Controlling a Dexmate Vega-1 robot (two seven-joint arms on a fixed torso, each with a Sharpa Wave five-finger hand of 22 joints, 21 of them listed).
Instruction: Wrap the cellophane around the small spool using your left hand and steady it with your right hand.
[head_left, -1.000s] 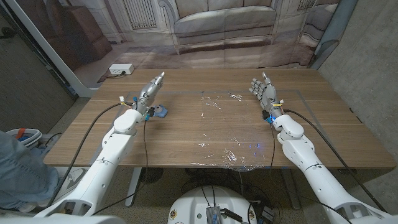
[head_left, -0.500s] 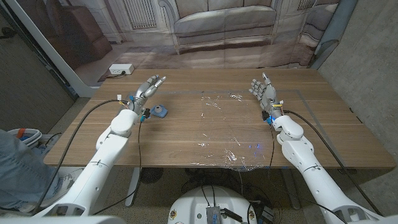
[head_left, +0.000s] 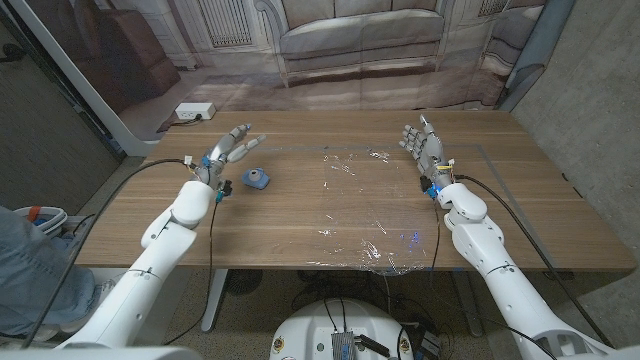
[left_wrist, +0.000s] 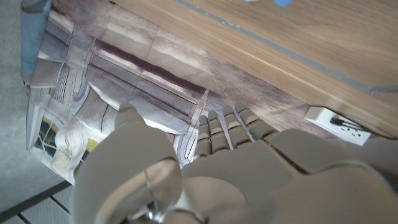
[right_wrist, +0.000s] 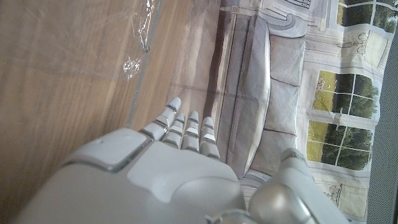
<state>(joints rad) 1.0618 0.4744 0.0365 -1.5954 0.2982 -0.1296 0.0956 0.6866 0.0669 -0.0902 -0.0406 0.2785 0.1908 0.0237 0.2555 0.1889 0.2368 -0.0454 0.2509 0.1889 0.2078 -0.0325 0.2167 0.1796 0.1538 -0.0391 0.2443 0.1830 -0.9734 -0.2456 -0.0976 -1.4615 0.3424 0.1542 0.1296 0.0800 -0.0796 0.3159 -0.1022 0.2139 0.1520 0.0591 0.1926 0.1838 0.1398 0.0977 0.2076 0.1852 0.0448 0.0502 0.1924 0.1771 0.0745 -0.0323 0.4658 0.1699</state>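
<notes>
At the far left edge of the head view a person's knee in blue jeans (head_left: 22, 262) shows beside the table, with a white and red-orange thing by it too small to name. At the table's left back corner, by the edge of the table top, lies a white power strip (head_left: 194, 112).

The left hand (head_left: 228, 149) hovers over the left back part of the table, fingers spread apart and holding nothing. Just to its right, a little apart from the fingertips, the small blue spool (head_left: 256, 177) sits on the wood. No thing lies between the hand and the spool.

Further right, the sheet of cellophane (head_left: 365, 205) lies spread and crinkled across the middle of the table, from near the back edge to the front edge, where it bunches up. The spool is well clear of its left border.

The right hand (head_left: 424, 147) stands at the sheet's right back corner, fingers straight, upright and close together, holding nothing. In the right wrist view the fingers (right_wrist: 186, 134) reach past the table edge, the wrinkled film (right_wrist: 142, 37) lying beside them.

A backdrop printed with a sofa (head_left: 360, 35) hangs behind the table.
</notes>
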